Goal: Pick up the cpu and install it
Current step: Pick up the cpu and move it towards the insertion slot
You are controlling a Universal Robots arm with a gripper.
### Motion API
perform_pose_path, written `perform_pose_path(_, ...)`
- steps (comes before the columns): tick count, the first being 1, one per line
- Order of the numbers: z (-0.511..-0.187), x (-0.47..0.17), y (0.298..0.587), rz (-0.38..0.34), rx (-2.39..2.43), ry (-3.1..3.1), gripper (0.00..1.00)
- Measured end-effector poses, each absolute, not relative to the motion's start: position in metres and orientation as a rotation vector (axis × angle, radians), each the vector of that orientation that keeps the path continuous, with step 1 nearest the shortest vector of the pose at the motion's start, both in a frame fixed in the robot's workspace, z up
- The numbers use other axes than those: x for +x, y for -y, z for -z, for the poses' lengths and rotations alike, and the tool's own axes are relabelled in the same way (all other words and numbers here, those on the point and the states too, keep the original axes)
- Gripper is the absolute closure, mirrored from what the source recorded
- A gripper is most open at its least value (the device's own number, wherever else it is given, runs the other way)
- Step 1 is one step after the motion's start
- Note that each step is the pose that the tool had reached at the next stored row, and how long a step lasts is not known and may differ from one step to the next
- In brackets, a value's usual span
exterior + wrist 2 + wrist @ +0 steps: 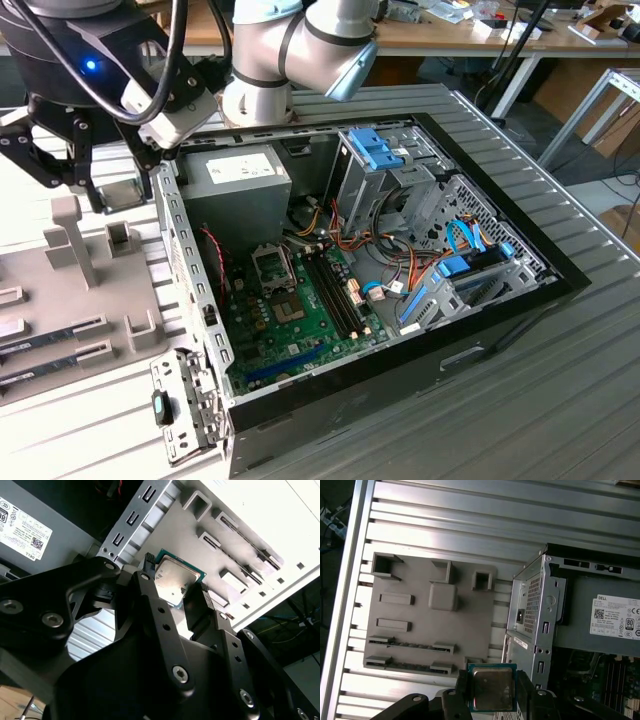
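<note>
Ribbed metal table (580,380). Open computer case (420,385) holds motherboard (290,320), grey power supply (235,190), cables (400,275). Gripper (176,575) pinching cpu (172,581) by edges, above grey fixture tray (420,640) beside case.

In the second wrist view, two opposite edges of the cpu (175,582) are hidden behind the black fingers (150,597) of the claw (175,577) that clamp it. The claw's body runs off the bottom edge. In the first wrist view the cpu (491,689) covers a strip of the grey holder plate (420,625). The computer case (535,605) is cut by the right and bottom edges there. In the exterior view the claw (65,175) is cut by the left edge, and the cpu can be seen between its fingers. The arm (300,50) leaves by the top edge. The socket (272,265) on the board is too small to make out its latch.
</note>
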State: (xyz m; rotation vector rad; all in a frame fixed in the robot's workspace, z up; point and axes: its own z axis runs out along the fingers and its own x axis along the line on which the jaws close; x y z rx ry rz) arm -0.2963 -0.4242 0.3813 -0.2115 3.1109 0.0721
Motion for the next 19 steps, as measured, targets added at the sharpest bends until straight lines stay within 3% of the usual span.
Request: perform_pose_path(19,-0.3794,-0.2925,0.4249,-0.072,-0.211,-3.111,0.53)
